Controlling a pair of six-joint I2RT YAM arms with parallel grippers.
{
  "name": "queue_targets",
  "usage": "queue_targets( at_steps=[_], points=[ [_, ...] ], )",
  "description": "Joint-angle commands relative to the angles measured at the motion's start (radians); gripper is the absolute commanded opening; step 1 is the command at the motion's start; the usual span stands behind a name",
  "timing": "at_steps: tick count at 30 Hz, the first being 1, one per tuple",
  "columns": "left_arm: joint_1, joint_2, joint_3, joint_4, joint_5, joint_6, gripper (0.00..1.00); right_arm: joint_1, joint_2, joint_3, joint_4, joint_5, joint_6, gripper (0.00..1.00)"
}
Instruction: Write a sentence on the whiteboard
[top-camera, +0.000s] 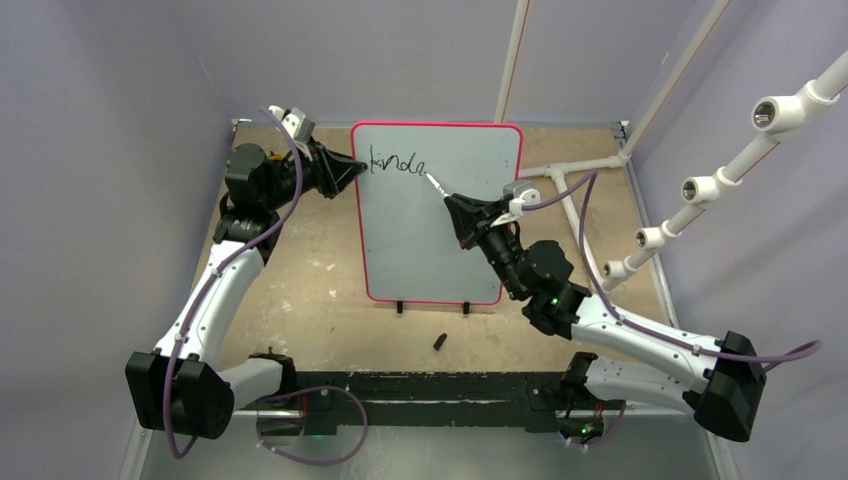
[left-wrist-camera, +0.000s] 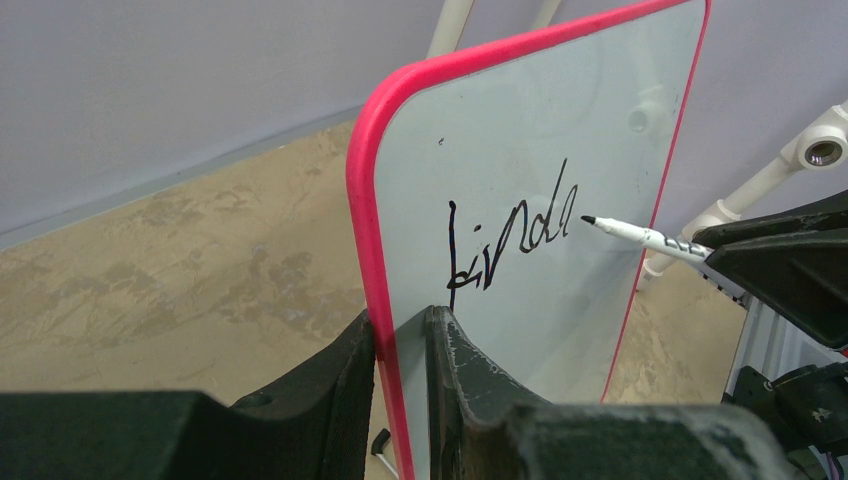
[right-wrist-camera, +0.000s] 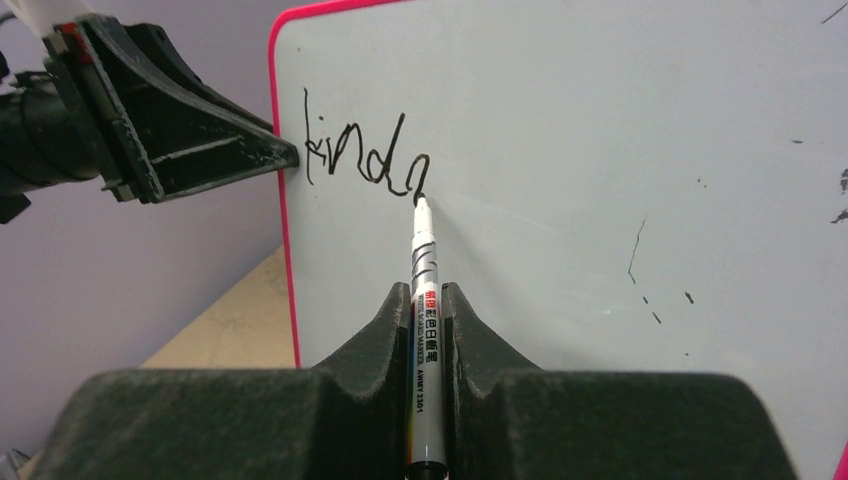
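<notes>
One unfinished word of the sentence (top-camera: 398, 162) sits top-left on the upright whiteboard (top-camera: 440, 240) on the desk (top-camera: 300, 280), left hand (top-camera: 358, 168) clamping its rim, right hand (right-wrist-camera: 427, 292) pinching the marker (right-wrist-camera: 423, 245) at the last letter; most is yet unwritten

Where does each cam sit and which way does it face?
Top external: above and behind the bases, looking down at the whiteboard; both arms show.
Left wrist: on the left arm, looking past the left gripper, shut on the whiteboard's rim, across its face.
Right wrist: on the right arm, looking along the marker in the right gripper, at the board face.
Shared: all three show the unfinished sentence and marker tip.
</notes>
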Motion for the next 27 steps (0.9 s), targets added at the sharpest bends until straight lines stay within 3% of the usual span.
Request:
queue_targets(
  at_steps=[1,16,27],
  points=[
    [0.003,0.012,-0.01,0.004,0.005,0.012,0.0,-0.004,0.022,0.041,0.045,0.035,-0.036,0.0],
    [0.003,0.012,-0.01,0.004,0.007,0.011,0.0,-0.004,-0.027,0.018,0.0,0.124,-0.029,0.0],
    [0.003,0.014,-0.01,0.005,0.007,0.011,0.0,-0.005,0.024,0.057,0.068,0.069,-0.085,0.0]
  ],
)
